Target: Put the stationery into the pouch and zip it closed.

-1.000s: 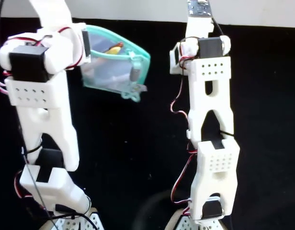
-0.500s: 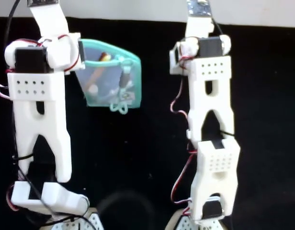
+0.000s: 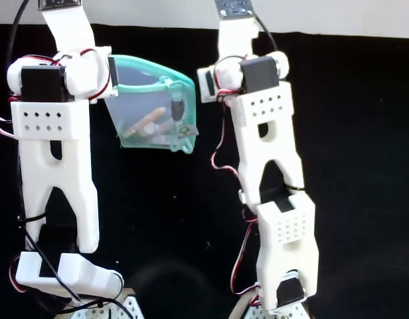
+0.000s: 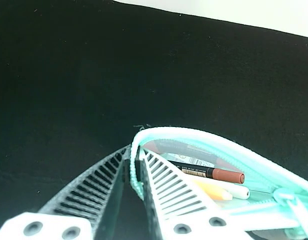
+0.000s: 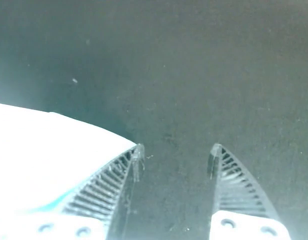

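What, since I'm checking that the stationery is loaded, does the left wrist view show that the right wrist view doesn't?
Left wrist view: the left gripper shut on the edge of the teal pouch. A brown-capped pen, a yellow stick and a white stick are visible inside, and the zipper pull sits at the far end.
Right wrist view: the right gripper, open and empty, beside a pale blurred shape I cannot identify.
Shared: the black table underneath.
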